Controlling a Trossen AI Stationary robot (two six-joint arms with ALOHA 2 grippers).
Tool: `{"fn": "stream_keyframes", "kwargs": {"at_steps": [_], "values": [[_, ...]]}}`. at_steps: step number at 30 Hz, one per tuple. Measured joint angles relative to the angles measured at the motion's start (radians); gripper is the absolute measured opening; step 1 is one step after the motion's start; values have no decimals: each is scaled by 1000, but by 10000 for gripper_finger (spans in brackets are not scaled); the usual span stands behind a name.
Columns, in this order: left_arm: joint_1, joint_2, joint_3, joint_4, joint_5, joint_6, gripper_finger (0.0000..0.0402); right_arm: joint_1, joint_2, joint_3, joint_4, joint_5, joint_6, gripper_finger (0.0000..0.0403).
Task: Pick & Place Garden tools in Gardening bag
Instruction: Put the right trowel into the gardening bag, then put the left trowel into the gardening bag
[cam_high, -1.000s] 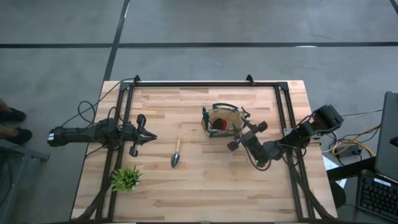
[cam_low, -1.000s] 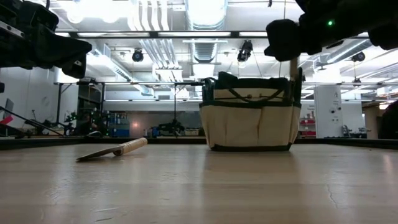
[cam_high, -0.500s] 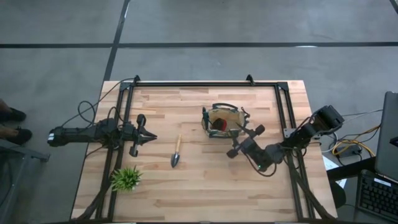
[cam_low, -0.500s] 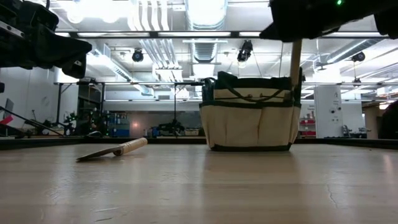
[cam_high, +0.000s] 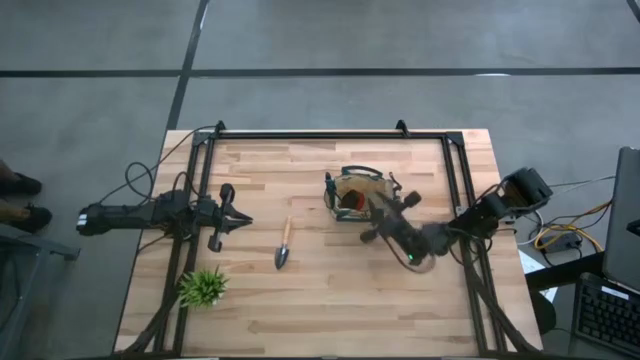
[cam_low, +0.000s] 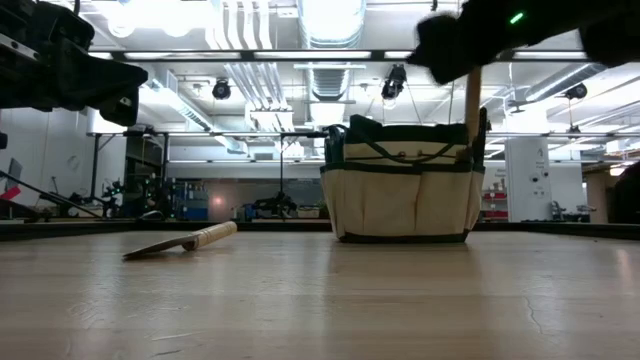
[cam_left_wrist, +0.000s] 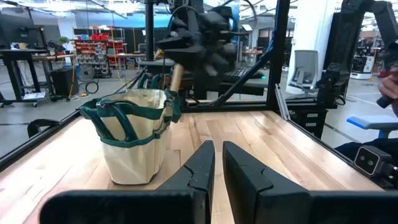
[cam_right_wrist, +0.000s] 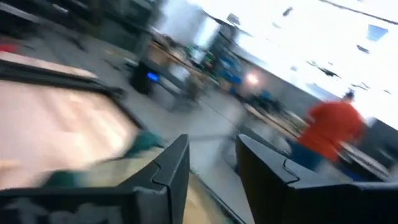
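Note:
The tan gardening bag with green handles stands on the table right of centre; it also shows in the low view and the left wrist view. A red item lies inside it, and a wooden trowel handle sticks up from its right end. A second wooden-handled trowel lies flat on the table left of the bag. My right gripper is open and empty, above the bag's right end and that handle. My left gripper is shut and empty at the table's left. The pruning shears are out of view.
A small green plant stands near the table's front left. A black frame runs along the far edge and both sides. A person in an orange top stands in the room beyond; shoes show on the floor at the left.
My right gripper has turned and shifted slightly toward the table's left over the bag's right end; its wrist view is blurred with motion. The handle in the bag and the trowel on the table have stayed put.

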Motion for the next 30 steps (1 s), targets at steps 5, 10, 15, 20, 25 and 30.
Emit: {"fn": "stream_keyframes", "kwargs": {"at_steps": [5,10,15,20,25,30], "values": [[0,0,0,0,0,0,37,-84,-9,-3,0,15,1,103],[0,0,0,0,0,0,37,-57,-12,18,0,-11,2,87],[0,0,0,0,0,0,37,13,-9,40,-1,-25,-7,82],[0,0,0,0,0,0,37,121,-10,51,-2,-16,-78,82],[0,0,0,0,0,0,37,232,-20,57,0,104,-133,80],[0,0,0,0,0,0,37,351,-55,46,1,117,-89,59]]}}
